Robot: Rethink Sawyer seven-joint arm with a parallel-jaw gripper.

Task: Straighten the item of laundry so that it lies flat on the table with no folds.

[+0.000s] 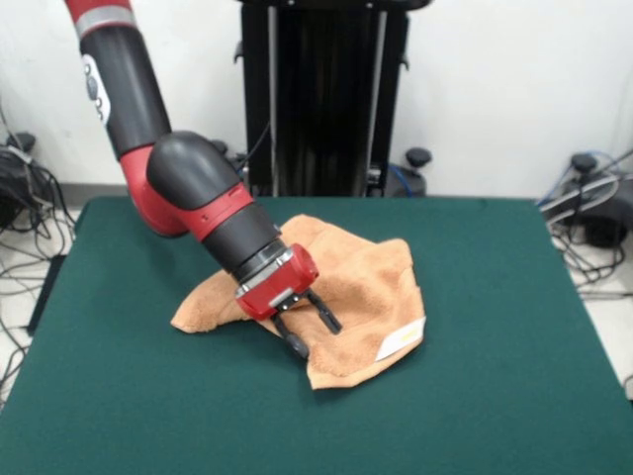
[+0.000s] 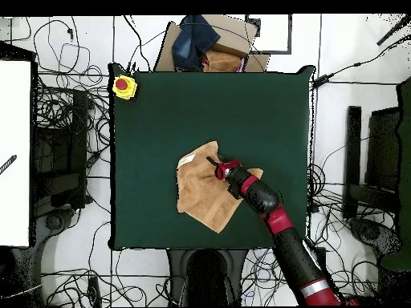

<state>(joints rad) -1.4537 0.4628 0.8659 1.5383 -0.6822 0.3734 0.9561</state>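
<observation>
One towel (image 1: 371, 287) lies rumpled under and around one gripper (image 1: 313, 333) on the table (image 1: 495, 396); the gripper is released, its two fingers (image 1: 328, 317) spread over the cloth; both views show one white label (image 1: 401, 342) beside the gripper; only the overhead view shows one yellow box (image 2: 124, 86) far from it.

You see a peach-orange towel (image 1: 371, 282) with a small white label (image 1: 401, 341) lying on the dark green table (image 1: 514, 386). The arm (image 1: 193, 188) is red and black, ending in a red-bodied gripper (image 1: 315, 334) with black fingers. A yellow box with a red button (image 2: 124, 86) sits at a table corner.
</observation>
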